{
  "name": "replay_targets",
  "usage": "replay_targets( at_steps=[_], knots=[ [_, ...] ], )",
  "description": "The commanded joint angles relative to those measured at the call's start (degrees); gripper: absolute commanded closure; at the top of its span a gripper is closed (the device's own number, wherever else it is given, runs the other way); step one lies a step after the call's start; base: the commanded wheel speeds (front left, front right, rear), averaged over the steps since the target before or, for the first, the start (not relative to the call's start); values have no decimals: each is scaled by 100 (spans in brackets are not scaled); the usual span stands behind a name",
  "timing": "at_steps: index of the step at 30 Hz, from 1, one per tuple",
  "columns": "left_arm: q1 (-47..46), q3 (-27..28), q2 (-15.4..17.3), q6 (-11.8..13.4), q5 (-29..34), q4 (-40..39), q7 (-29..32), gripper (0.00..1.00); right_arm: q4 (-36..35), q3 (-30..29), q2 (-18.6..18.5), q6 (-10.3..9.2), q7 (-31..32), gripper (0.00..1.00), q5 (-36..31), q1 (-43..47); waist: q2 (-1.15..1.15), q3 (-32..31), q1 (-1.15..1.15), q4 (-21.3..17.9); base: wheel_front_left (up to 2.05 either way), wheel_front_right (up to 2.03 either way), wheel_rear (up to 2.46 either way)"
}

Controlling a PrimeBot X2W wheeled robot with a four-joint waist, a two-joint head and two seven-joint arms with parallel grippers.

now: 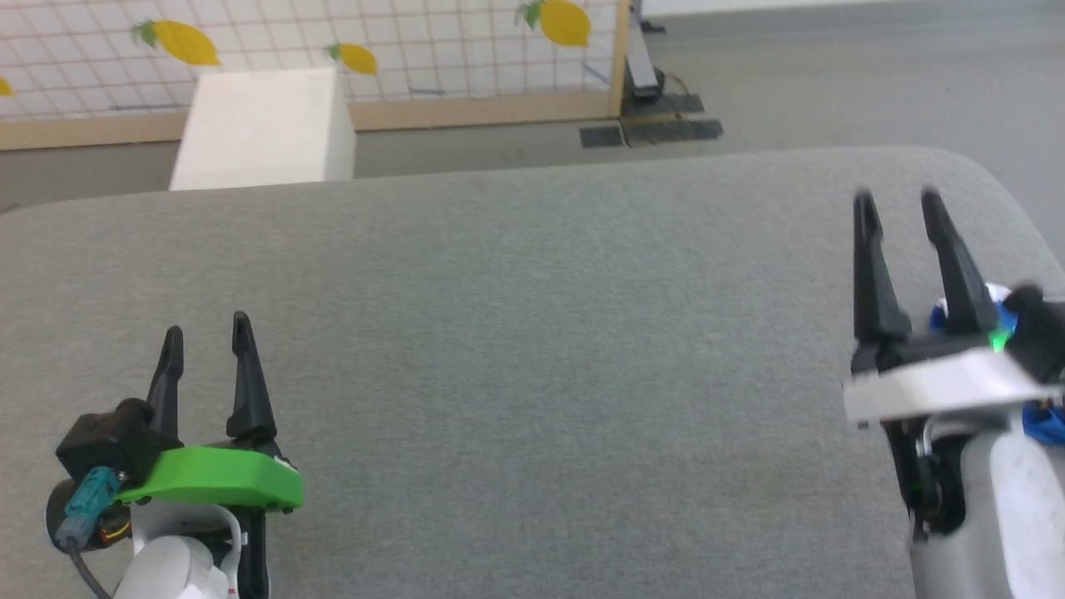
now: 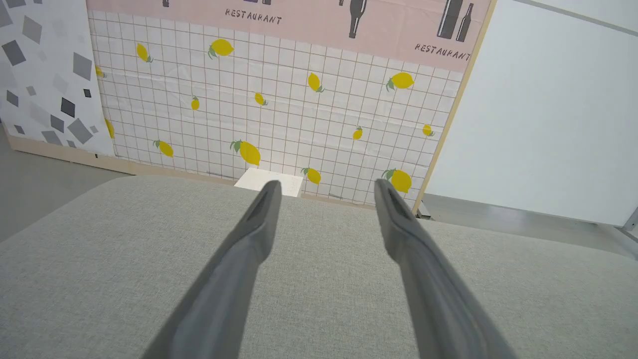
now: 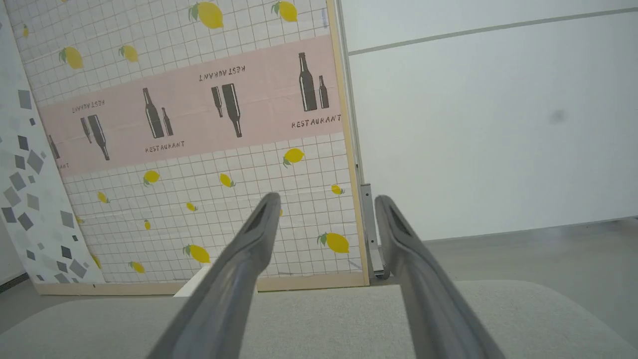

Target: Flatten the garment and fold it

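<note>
Blue cloth peeked out at about three o'clock in the head view: the garment lay bunched behind my right gripper, near the right side of the grey padded table, most of it hidden by the wrist. Both grippers were empty. The right one's fingers stood apart, pointing toward twelve o'clock over bare padding. The left gripper, down at eight o'clock and well apart from the garment, had its fingers spread too.

My worry was the blind spot. I judged that reaching for cloth I could hardly see might pinch one loose fold, or several layers at once, and drag the heap instead of spreading it. If it sat as close to the edge as it looked, a nudge from the wrist could also tip it onto the floor.
</note>
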Motion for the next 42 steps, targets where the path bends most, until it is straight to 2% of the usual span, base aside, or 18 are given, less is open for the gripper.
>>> replay_targets(
  at_steps=[1, 9, 16, 21, 30, 33, 40, 41, 42],
  knots=[
    [-23, -17, -30, 15, 76, 60, -29, 0, 87, -43, -4, -9, -160, 0, -102, 206, 0, -219, 0, 248, 0, 0, 0],
    [-103, -171, -57, -78, 210, 451, -68, 0, 488, 54, -3, -9, -522, 0, -106, 891, 0, -316, 0, 350, 0, 0, 0],
    [5, -286, 41, -359, 211, 673, -89, 0, 607, 185, -3, -9, -558, 0, -107, 1347, 0, -446, 0, 395, 0, 0, 0],
    [144, -252, 57, -446, 193, 779, -105, 0, 520, 168, -3, -9, -560, 0, -138, 1595, 0, -532, 0, 455, 0, 0, 0],
    [379, -374, -4, -455, 319, 961, -116, 0, 538, 162, -3, -9, -561, 0, -220, 1891, 0, -614, 0, 469, 0, 0, 0],
    [416, -416, -5, -384, 392, 1039, -116, 0, 559, 163, -3, -9, -561, 0, -206, 1917, 0, -613, 0, 457, 0, 0, 0],
    [407, -488, -51, -434, 340, 1089, -114, 0, 575, 165, -3, -9, -562, 0, -181, 1928, 0, -587, 0, 458, 0, 0, 0],
    [370, -484, -34, -421, 311, 1088, -72, 100, 567, 158, -1, 0, -527, 100, -176, 1881, 0, -587, 0, 457, 0, 0, 0],
    [370, -489, -34, -418, 309, 1090, -67, 100, 567, 156, -1, 0, -526, 100, -176, 1880, 0, -587, 0, 457, 0, 0, 0]
  ],
)
